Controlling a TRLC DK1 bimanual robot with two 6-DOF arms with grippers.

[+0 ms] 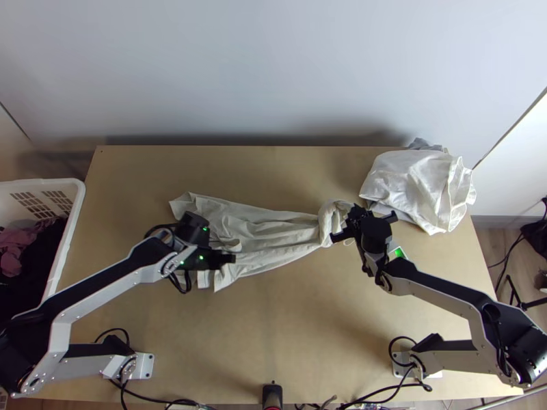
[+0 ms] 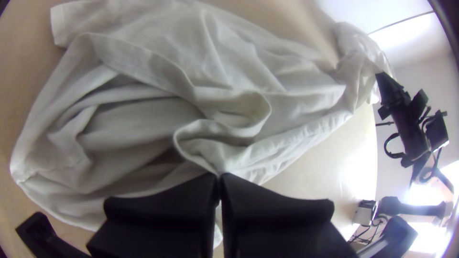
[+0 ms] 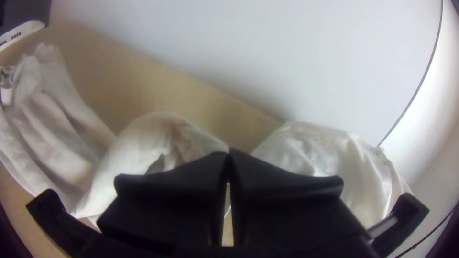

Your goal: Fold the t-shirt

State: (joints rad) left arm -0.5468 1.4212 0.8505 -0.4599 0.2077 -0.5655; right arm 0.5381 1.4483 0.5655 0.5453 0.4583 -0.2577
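I judge that I am at the straightening step before any proper fold: the t-shirt [image 1: 267, 229] lies rumpled on the worktop [image 1: 294, 328], its right end bunched. My left tool [image 2: 218, 176] is closed on a gathered bit of the t-shirt near its left end, and my right tool [image 3: 229, 152] grips the bunched end. Next, I should draw the cloth flat and find its edges, gently, or the bunch may twist tighter. I count two tools, one t-shirt, one basket [image 1: 48, 183] left of it and one white heap [image 1: 417, 184] beyond its right end; how many pieces the heap holds, I cannot tell.
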